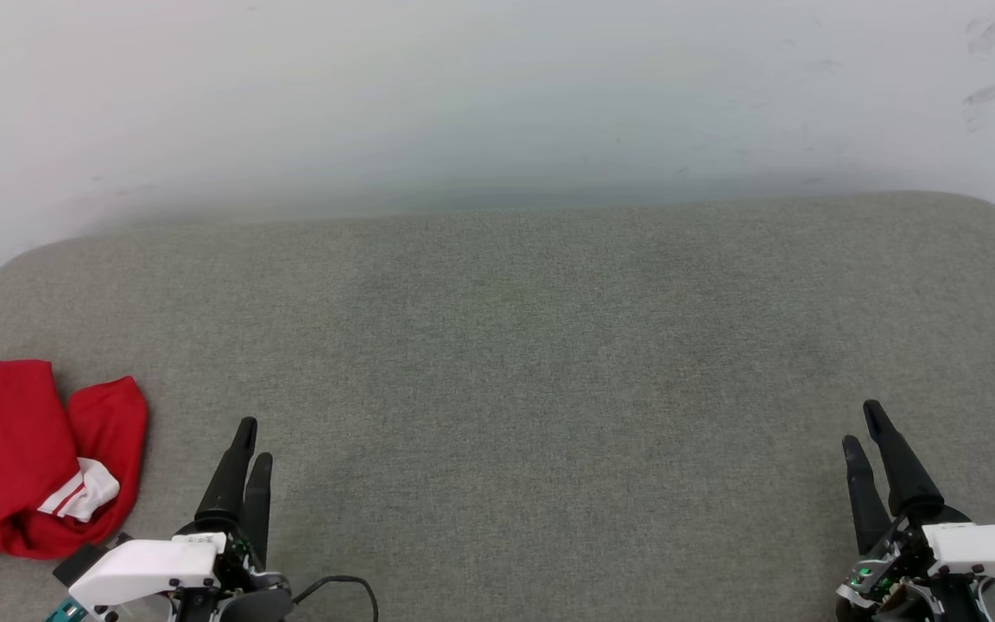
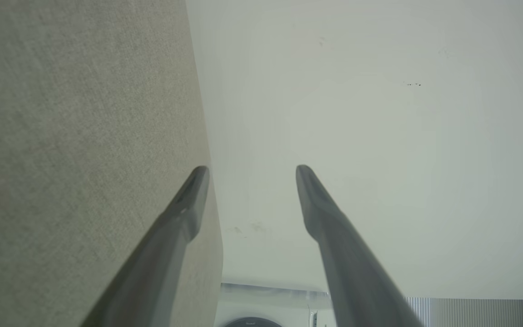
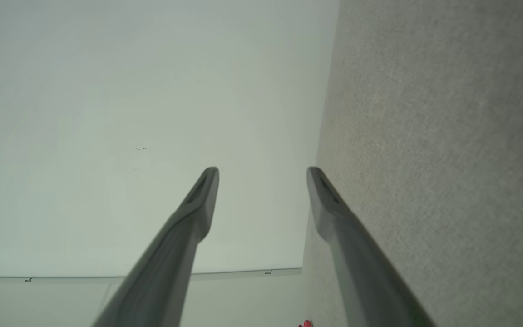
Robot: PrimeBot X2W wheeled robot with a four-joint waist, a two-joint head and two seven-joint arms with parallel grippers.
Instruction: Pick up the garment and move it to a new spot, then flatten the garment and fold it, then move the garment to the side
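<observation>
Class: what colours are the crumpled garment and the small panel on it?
Bright red garment; the panel is white with red stripes. Head view shows it best.

1. A plain indoor room; home or lab, I cannot tell.
2. A grey fabric-covered surface (image 1: 497, 345) with rounded corners.
3. A bare, scuffed white wall (image 1: 497, 86) right behind it.
</observation>
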